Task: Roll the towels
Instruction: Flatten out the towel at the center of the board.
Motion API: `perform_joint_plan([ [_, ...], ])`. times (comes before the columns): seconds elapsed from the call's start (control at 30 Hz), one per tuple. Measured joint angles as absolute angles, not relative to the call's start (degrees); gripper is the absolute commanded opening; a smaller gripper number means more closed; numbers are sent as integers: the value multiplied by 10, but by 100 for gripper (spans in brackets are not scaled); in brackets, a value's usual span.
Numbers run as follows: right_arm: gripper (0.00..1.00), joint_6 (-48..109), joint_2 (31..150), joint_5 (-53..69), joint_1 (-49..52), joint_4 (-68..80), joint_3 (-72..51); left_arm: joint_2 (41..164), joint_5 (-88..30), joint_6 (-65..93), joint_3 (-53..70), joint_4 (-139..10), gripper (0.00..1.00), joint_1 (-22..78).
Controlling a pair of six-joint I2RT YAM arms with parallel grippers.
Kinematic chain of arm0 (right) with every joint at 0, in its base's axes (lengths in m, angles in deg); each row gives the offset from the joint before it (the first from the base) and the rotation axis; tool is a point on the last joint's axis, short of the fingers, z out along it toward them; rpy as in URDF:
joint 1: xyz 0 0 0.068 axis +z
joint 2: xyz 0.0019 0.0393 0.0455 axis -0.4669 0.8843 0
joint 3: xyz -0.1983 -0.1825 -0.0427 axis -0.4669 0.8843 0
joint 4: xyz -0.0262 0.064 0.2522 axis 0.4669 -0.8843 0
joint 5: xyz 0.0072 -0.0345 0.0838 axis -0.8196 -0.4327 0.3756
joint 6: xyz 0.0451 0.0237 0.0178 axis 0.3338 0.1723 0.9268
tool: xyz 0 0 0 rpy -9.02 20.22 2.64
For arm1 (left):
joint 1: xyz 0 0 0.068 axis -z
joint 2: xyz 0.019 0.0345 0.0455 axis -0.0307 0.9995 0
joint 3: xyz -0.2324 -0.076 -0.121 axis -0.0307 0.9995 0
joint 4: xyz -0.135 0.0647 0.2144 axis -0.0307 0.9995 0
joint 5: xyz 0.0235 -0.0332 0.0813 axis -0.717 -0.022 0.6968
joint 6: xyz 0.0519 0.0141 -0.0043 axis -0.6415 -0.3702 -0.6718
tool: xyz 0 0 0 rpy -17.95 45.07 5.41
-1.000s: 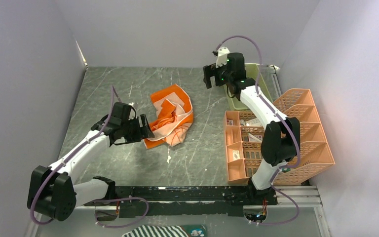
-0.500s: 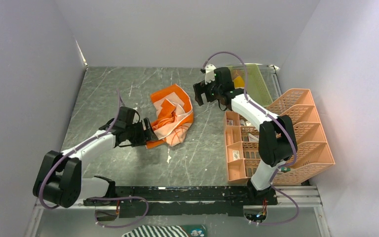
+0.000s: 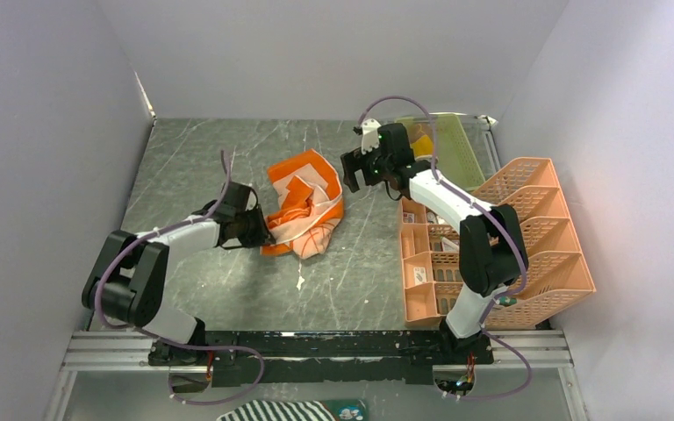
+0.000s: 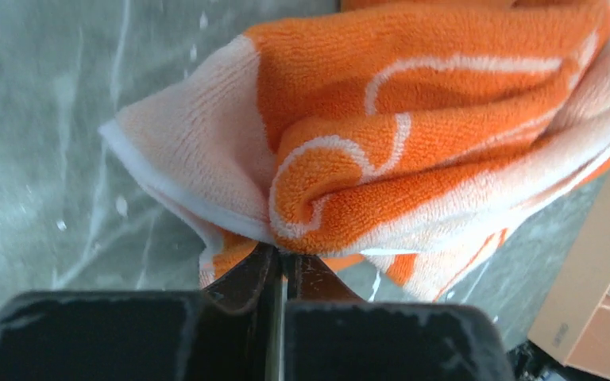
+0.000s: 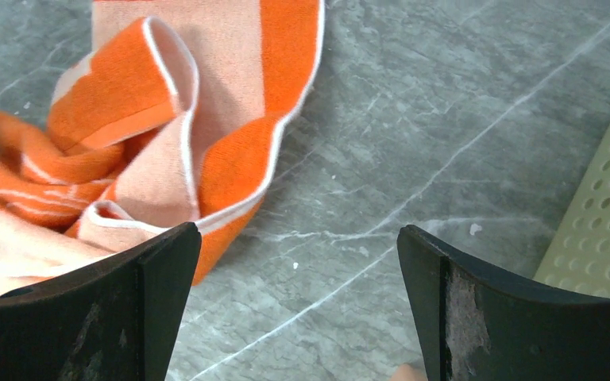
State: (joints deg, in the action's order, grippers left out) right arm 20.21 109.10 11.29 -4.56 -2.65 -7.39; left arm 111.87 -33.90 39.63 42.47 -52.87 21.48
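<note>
The orange towel point(image 3: 305, 206) with its cream border lies crumpled in the middle of the table. My left gripper point(image 3: 261, 235) sits at its near left edge. In the left wrist view the jaws point(image 4: 284, 258) are shut on a fold of the orange towel point(image 4: 413, 151). My right gripper point(image 3: 355, 171) hovers open just to the right of the towel's far corner. In its wrist view the right gripper point(image 5: 298, 254) has bare table between its fingers and the towel point(image 5: 127, 159) to the left. A bit of mustard-yellow towel point(image 3: 421, 145) shows behind the right arm, mostly hidden.
A pale green perforated tray point(image 3: 458, 149) stands at the back right; its edge point(image 5: 604, 230) is close to my right finger. Orange plastic baskets and a divided organiser point(image 3: 500, 237) fill the right side. A striped cloth point(image 3: 290, 410) lies below the front rail.
My left gripper has slid forward to the towel's edge and shut on it. The right arm has swung left and down toward the towel, still open.
</note>
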Motion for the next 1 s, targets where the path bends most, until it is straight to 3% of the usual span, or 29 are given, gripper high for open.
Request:
perform_joint_plan([
  [0.23, 94, 230, 1164, 145, -31, -8, -122, 1137, -274, 360, 339, -497, 7, 210],
  [0.5, 85, 317, 1322, 188, -21, 20, -180, 1044, -208, 317, 309, -430, 7, 172],
  [0.53, 79, 327, 1322, 188, -20, 25, -186, 1035, -205, 315, 309, -422, 7, 165],
  [0.57, 67, 335, 1322, 189, -19, 29, -187, 1026, -202, 312, 310, -415, 7, 157],
  [0.63, 22, 344, 1322, 192, -16, 35, -184, 1009, -197, 308, 313, -405, 7, 148],
  [0.67, 5, 350, 1322, 198, -15, 38, -179, 1001, -196, 306, 316, -400, 7, 144],
  [0.7, 0, 357, 1323, 207, -14, 42, -175, 995, -195, 305, 319, -396, 7, 141],
  [0.9, 0, 395, 1323, 274, -14, 69, -169, 994, -195, 286, 311, -368, 7, 102],
  [1.0, 0, 394, 1323, 285, -13, 54, -198, 1026, -206, 267, 242, -333, 7, 35],
])
